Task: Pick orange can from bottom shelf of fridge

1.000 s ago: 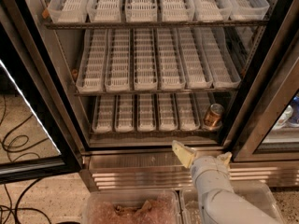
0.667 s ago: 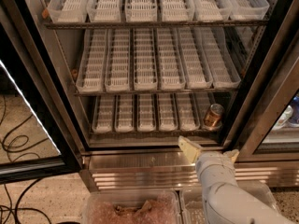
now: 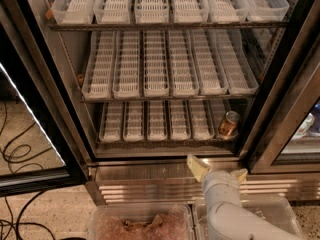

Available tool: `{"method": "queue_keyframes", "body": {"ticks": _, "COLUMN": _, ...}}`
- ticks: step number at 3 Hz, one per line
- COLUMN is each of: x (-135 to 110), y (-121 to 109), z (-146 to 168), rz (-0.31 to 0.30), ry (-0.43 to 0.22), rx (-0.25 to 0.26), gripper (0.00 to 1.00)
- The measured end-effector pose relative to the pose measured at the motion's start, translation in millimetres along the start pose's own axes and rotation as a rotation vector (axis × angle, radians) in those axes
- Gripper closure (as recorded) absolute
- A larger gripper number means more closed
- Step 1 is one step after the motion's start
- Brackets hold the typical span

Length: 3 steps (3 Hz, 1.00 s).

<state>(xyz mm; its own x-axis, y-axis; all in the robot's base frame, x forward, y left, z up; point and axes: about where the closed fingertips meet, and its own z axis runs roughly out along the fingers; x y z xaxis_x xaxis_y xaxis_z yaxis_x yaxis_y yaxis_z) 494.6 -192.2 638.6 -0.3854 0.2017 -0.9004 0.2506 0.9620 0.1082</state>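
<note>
The fridge (image 3: 272, 109) stands open with three racks of white slotted trays. The orange can (image 3: 229, 124) stands upright at the right end of the bottom shelf (image 3: 150, 121), in the rightmost lane. My gripper (image 3: 217, 170) is in front of the stainless base trim, below and slightly left of the can, outside the fridge. Its two pale fingers (image 3: 197, 167) are spread apart and hold nothing.
The black door frame (image 3: 35, 119) angles down the left. Another glass door (image 3: 295, 134) stands to the right of the can. Cables (image 3: 15, 154) lie on the floor at left. Two clear plastic bins (image 3: 142, 224) sit at the bottom, near my arm.
My gripper has moved a little lower in front of the base trim. The can has not moved.
</note>
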Motion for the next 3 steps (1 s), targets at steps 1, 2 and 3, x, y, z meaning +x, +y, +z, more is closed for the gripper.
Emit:
{"method": "queue_keyframes", "body": {"ticks": 1, "x": 82.9, "y": 1.1, "z": 32.7, "rz": 0.014, "ry": 0.005, "rx": 0.033, "gripper": 0.0}}
{"method": "queue_keyframes", "body": {"ticks": 2, "x": 82.9, "y": 1.1, "z": 32.7, "rz": 0.014, "ry": 0.005, "rx": 0.033, "gripper": 0.0}}
{"method": "queue_keyframes", "body": {"ticks": 3, "x": 81.9, "y": 2.3, "z": 37.5, "rz": 0.024, "ry": -0.032, "rx": 0.027, "gripper": 0.0}}
